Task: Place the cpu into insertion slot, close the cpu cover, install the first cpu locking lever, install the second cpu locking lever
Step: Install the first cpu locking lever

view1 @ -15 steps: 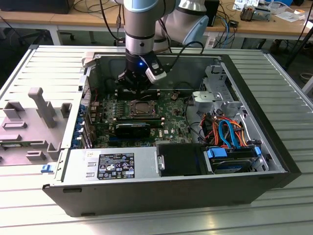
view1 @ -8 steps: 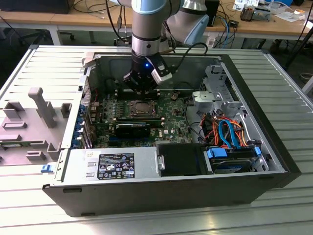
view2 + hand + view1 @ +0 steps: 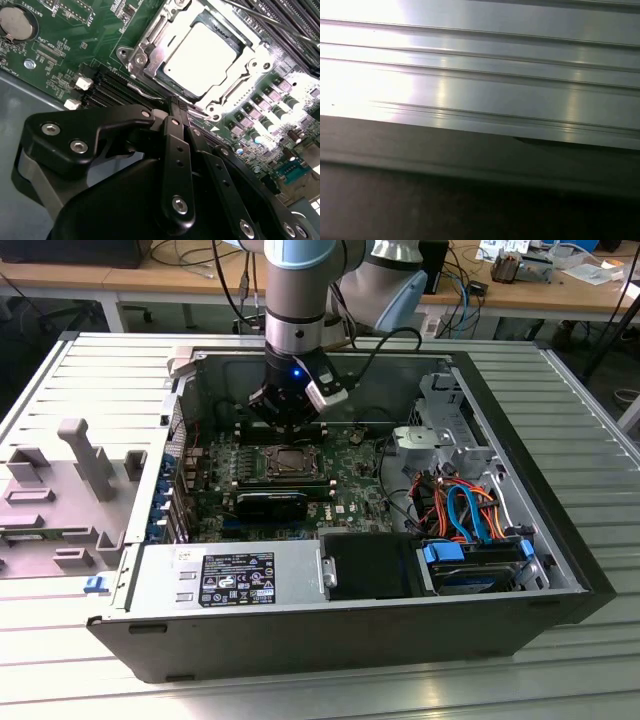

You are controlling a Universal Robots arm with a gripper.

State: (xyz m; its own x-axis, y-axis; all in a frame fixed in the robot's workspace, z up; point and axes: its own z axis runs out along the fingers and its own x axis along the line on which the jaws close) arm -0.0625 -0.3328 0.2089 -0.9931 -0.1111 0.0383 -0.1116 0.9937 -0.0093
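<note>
In the second wrist view the cpu (image 3: 202, 55) lies flat in its socket on the green motherboard (image 3: 75, 50), its pale metal top showing through the window of the cpu cover (image 3: 150, 42), which is down around it. A thin wire locking lever (image 3: 142, 91) runs along the socket's near edge. My gripper (image 3: 176, 104) is shut, its black fingertips together and resting at this lever beside the socket's edge. In the exterior view the gripper (image 3: 293, 428) hangs inside the open computer case, just behind the socket (image 3: 290, 462).
The case (image 3: 330, 640) lies open on a ribbed aluminium table (image 3: 560, 680). A power supply (image 3: 230, 575) sits at the front, drives with blue and orange cables (image 3: 465, 515) on the exterior view's right, and a grey fixture (image 3: 85, 465) on its left. A coin battery (image 3: 14, 20) sits on the board.
</note>
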